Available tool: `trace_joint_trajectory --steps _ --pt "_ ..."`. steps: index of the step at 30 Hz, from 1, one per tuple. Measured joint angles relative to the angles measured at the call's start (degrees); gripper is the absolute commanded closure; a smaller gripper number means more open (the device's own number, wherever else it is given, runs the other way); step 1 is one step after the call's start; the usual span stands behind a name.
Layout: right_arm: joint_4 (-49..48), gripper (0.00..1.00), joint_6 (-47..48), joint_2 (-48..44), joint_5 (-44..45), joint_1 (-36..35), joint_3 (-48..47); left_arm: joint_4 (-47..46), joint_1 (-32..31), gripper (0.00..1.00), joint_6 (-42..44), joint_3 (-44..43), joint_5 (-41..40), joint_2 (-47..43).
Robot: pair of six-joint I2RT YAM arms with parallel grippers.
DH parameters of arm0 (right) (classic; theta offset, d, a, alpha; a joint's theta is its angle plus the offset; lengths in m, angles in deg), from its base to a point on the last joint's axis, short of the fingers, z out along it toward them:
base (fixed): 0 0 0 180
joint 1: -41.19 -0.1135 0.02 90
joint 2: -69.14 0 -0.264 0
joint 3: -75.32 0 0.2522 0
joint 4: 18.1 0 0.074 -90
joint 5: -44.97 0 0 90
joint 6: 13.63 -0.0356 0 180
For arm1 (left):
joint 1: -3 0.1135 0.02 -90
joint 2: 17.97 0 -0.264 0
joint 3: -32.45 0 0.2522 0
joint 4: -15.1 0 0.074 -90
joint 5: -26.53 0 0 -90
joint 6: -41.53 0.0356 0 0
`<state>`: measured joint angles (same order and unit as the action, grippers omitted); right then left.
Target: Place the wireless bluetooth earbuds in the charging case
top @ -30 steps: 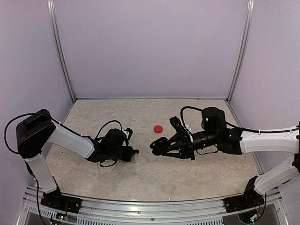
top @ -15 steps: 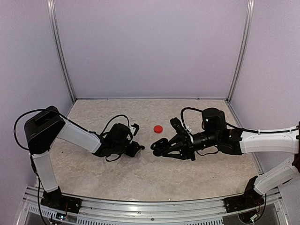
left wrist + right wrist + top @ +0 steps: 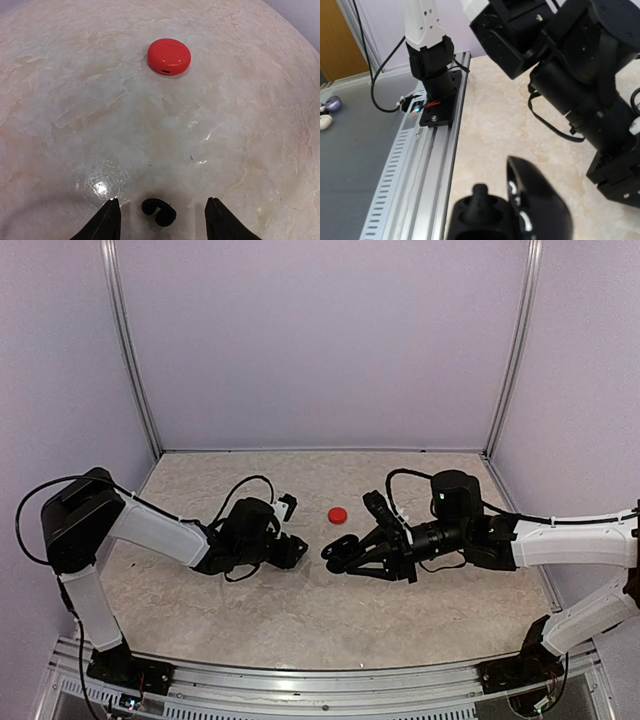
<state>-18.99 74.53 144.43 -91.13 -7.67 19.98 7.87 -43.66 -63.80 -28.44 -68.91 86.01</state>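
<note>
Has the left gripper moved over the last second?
Yes. In the top view the left gripper has shifted right, closer to the red case, which stayed put.

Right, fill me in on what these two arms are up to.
The left gripper, jaws open, hovers low over the table with a black earbud lying between its fingertips, just released. The right gripper appears to hold an open black charging case close by. A closed red case sits on the table beyond them, untouched.
</note>
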Motion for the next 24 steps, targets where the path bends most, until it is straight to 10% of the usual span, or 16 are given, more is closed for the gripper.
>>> trace_joint_trajectory --steps 24 --pt "0.04 1.0 0.02 0.0 0.04 0.02 0.0 8.26 -2.64 0.34 -1.18 -10.21 -6.32 7.63"
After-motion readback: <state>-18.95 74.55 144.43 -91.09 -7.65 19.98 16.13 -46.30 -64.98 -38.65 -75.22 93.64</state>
